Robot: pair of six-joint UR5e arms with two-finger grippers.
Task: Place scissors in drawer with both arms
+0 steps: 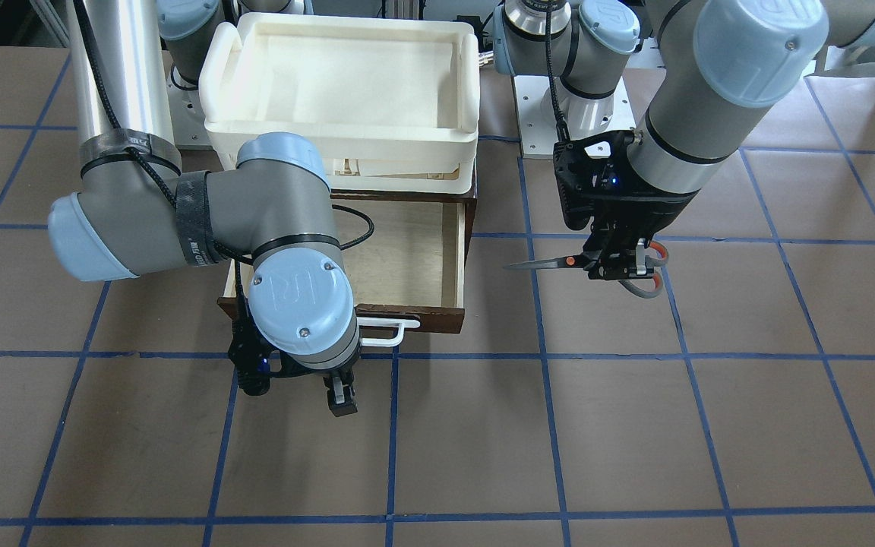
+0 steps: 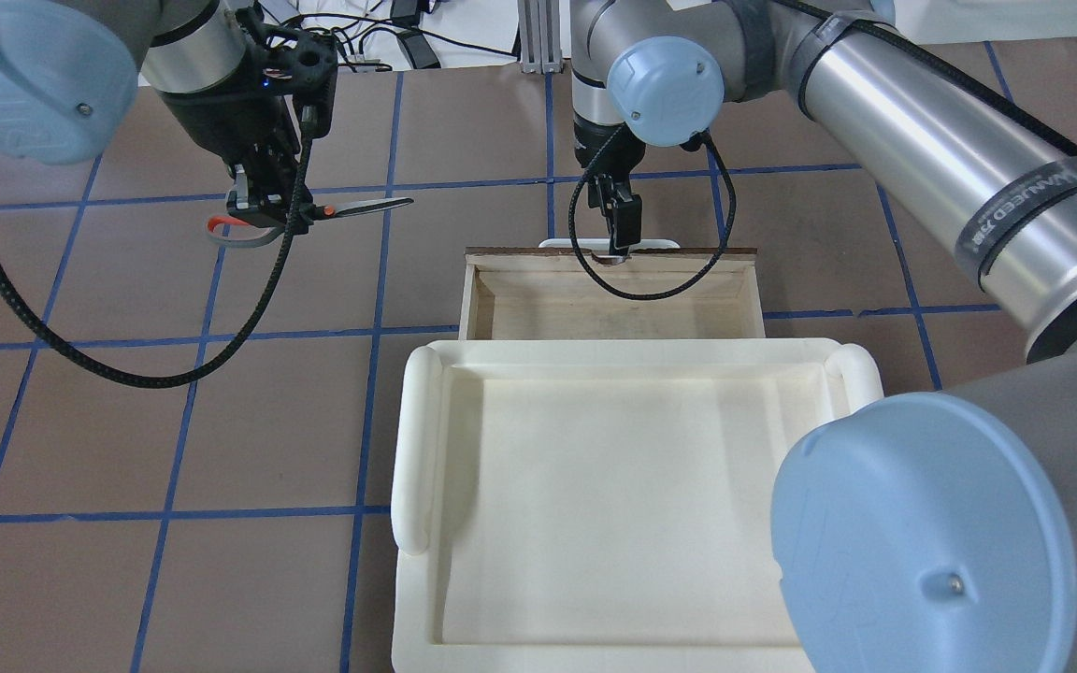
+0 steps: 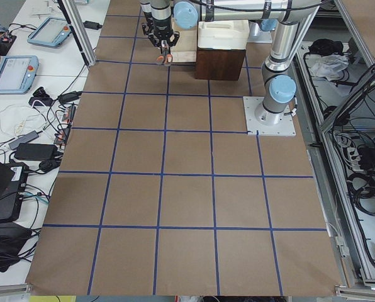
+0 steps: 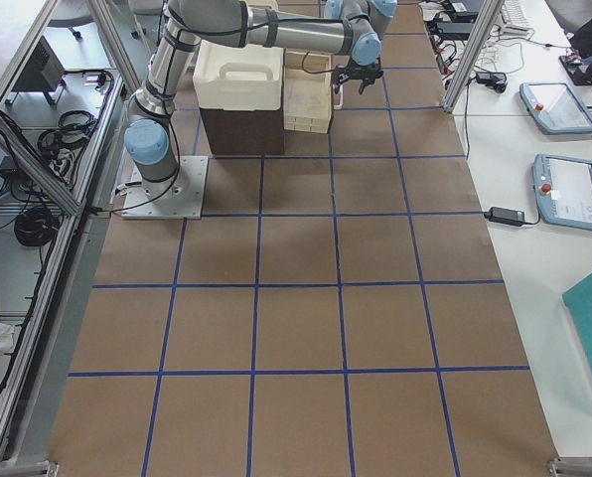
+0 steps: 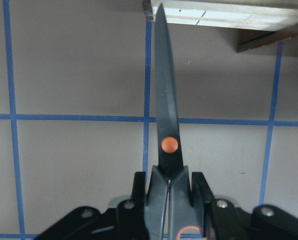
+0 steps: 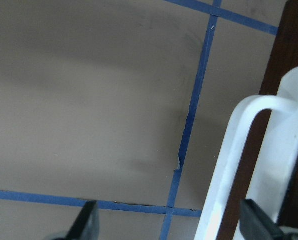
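Note:
My left gripper is shut on the scissors near the handles and holds them level above the table, blades pointing toward the drawer. In the overhead view the scissors are left of the drawer. The left wrist view shows the blades closed and aimed at the drawer's corner. The drawer is pulled open and its pale interior holds nothing. My right gripper is open just in front of the white handle. The handle also shows in the right wrist view.
A cream-white plastic tub sits on top of the dark cabinet behind the open drawer; it also shows in the overhead view. The brown table with blue grid lines spreads around. My right arm's elbow hangs over the drawer's side.

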